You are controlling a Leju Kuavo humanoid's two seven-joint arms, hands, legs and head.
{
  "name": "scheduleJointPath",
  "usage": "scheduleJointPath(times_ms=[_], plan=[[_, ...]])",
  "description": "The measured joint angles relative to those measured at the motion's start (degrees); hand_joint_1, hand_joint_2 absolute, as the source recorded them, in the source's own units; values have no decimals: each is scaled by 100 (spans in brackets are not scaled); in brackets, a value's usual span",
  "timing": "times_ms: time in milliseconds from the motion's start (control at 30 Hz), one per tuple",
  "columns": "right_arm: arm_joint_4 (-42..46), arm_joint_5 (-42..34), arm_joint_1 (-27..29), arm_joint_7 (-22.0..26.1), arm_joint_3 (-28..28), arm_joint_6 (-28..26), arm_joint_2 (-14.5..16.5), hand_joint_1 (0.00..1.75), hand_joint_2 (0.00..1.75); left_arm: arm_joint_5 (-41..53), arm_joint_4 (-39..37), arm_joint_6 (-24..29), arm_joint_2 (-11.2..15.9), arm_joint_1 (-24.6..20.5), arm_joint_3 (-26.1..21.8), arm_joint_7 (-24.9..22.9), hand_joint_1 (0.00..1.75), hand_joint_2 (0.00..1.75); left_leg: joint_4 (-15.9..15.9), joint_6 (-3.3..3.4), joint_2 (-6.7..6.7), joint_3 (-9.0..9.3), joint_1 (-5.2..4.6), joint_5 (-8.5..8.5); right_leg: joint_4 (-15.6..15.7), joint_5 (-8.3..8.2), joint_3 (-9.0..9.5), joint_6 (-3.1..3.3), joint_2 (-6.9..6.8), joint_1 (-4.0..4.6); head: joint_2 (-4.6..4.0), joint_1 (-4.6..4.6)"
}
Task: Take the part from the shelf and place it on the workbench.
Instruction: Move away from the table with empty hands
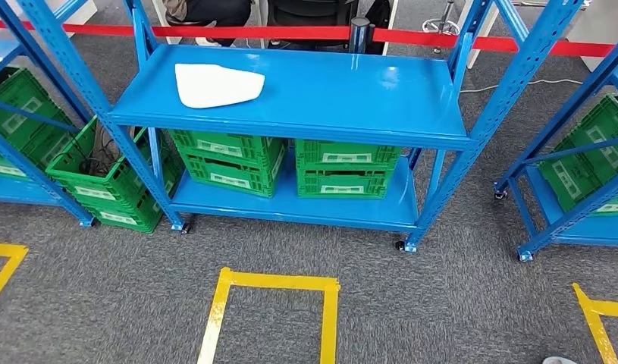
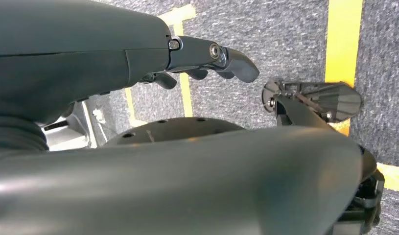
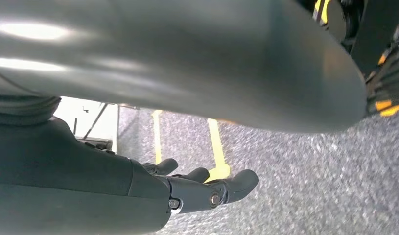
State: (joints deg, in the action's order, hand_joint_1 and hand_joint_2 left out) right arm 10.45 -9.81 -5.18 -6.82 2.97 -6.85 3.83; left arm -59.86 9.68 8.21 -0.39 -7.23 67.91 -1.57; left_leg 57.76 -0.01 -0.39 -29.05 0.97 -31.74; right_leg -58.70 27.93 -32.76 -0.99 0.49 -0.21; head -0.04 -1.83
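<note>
So the white part (image 1: pixel 217 84) lies flat on the blue shelf (image 1: pixel 351 98), near its left end. Both arms hang low over the carpet. The left hand (image 2: pixel 207 61) and right hand (image 3: pixel 202 186) hold nothing, fingers loosely apart. Step close first, then reach slowly.

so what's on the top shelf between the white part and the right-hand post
Nothing. In the head view the top shelf is bare blue metal from the white part across to the right-hand post.
</note>
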Motion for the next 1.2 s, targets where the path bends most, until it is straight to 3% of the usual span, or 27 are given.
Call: scheduleJointPath(times_ms=[67, 167, 200, 233, 267, 333, 367, 400, 500, 567, 600, 667, 700, 733, 767, 833, 867, 900, 967, 1067, 1167, 1200], plan=[[0, -1, 1, -17, 0, -11, 5, 0, 0, -11, -1, 1, -3, -12, 0, 16, 0, 0, 214, -41, 9, -65, 3, -125, 83, 2, 91, 67, -7, -21, 0, 35], [-1, -1, 2, -28, -1, -20, 16, 0, 0, -28, -1, -1, -3, -9, 0, 28, 0, 0, 1230, -63, 13, -664, -1, -490, 115, 42, 159, 138, -17, -20, 0, 130], [-1, -1, 2, -28, -1, -19, 20, 0, 0, -32, -2, -4, -3, -1, 0, 28, 0, 0, 1470, -66, 14, -846, 0, -510, 113, 64, 177, 148, -13, -18, 0, 153], [-1, -1, 4, -27, -2, -19, 23, 0, 0, -34, -2, -7, -3, 10, 0, 28, 0, 0, 1515, -65, 15, -936, 0, -420, 111, 90, 205, 151, -6, -17, 0, 175], [-1, 0, 8, -24, -2, -19, 26, 0, 0, -34, -2, -9, -2, 18, 0, 27, 0, 0, 1350, -59, 16, -916, 2, -234, 108, 121, 244, 144, 1, -18, 0, 197], [-1, -5, 18, -14, -2, -32, 31, 0, 0, -36, -4, -14, 3, 24, 0, 37, 0, 0, 670, -36, 22, -665, 1, 195, 96, 196, 304, 102, 11, -12, 0, 248], [-1, -14, 19, -9, -2, -45, 31, 0, 0, -37, -5, -19, 5, 20, 0, 50, 0, 0, 383, -21, 22, -523, -3, 306, 81, 241, 308, 68, 13, -2, 0, 270], [-1, -23, 19, -6, -2, -59, 31, 0, 0, -37, -6, -27, 5, 17, 0, 68, 0, 0, 209, -4, 20, -426, -10, 345, 74, 274, 302, 32, 13, 7, 0, 278], [-1, -45, 4, -2, -2, -83, 27, 0, 0, -42, -8, -46, 9, 15, 0, 109, 0, 0, 126, 63, 9, -341, -19, 311, 76, 321, 317, -57, 12, 5, 0, 261], [-1, -51, -8, -2, -2, -89, 22, 0, 0, -46, -11, -48, 14, 16, 0, 117, 0, 0, 93, 115, 10, -307, 2, 308, -124, 447, 249, -116, 5, -6, 0, 225], [-1, -52, -11, -2, -2, -90, 19, 0, 0, -47, -12, -52, 13, 15, 0, 119, 0, 0, 81, 142, 12, -292, 10, 302, -391, 581, 117, -144, 1, -12, 0, 192], [-1, -56, -6, -2, -2, -93, 18, 0, 0, -47, -13, -57, 10, 15, 0, 122, 0, 0, 79, 180, 15, -274, 1, 271, -1149, 868, -318, -178, -3, -19, 0, 114], [-1, -57, -1, -2, -2, -95, 17, 0, 0, -48, -13, -58, 10, 18, 0, 122, 0, 0, 80, 191, 14, -256, -4, 250, -1437, 918, -511, -183, -3, -21, 0, 90], [-1, -60, 6, -3, -2, -96, 17, 0, 0, -48, -14, -58, 12, 22, 0, 122, 0, 0, 80, 196, 9, -228, -8, 225, -1523, 845, -613, -178, -3, -21, 0, 71], [-1, -62, 12, -3, -2, -95, 17, 0, 0, -49, -14, -58, 13, 25, 0, 123, 0, 0, 80, 195, 1, -189, -12, 197, -1369, 654, -600, -163, -3, -19, 0, 52], [-1, -67, 20, -6, -2, -83, 15, 0, 0, -50, -15, -58, 10, 25, 0, 128, 0, 0, 76, 177, -12, -115, -18, 136, -640, 177, -348, -100, -4, -2, 0, 12], [-1, -69, 16, -8, -2, -73, 13, 0, 0, -50, -15, -58, 8, 20, 0, 129, 0, 0, 74, 155, -15, -92, -23, 106, -318, 34, -204, -61, -4, 16, 0, -5], [-1, -70, 7, -10, -2, -64, 10, 0, 0, -50, -15, -57, 6, 15, 0, 130, 0, 0, 69, 130, -13, -89, -24, 85, -123, -26, -110, -26, -4, 36, 0, -15], [-1, -72, -8, -16, -2, -54, 9, 0, 0, -50, -15, -57, -2, 6, 0, 126, 0, 0, 43, 67, -10, -58, -19, 63, -25, -15, -29, 33, 1, 67, 0, -16], [0, -72, -6, -23, -2, -54, 8, 0, 0, -48, -16, -55, -9, -8, 0, 124, 0, 0, 248, -3, 4, -91, -15, -81, 141, -50, 117, 126, -10, 26, 0, 16], [-1, -72, -5, -26, -2, -48, 12, 0, 0, -47, -16, -56, -5, -6, 0, 122, 0, 0, 1278, -43, 14, -694, -3, -445, 204, -33, 190, 180, -18, 13, 0, 115], [-1, -72, -6, -27, -2, -45, 14, 0, 0, -47, -17, -55, -3, -1, 0, 121, 0, 0, 1527, -50, 15, -879, 0, -463, 203, -16, 203, 185, -15, 13, 0, 138]])
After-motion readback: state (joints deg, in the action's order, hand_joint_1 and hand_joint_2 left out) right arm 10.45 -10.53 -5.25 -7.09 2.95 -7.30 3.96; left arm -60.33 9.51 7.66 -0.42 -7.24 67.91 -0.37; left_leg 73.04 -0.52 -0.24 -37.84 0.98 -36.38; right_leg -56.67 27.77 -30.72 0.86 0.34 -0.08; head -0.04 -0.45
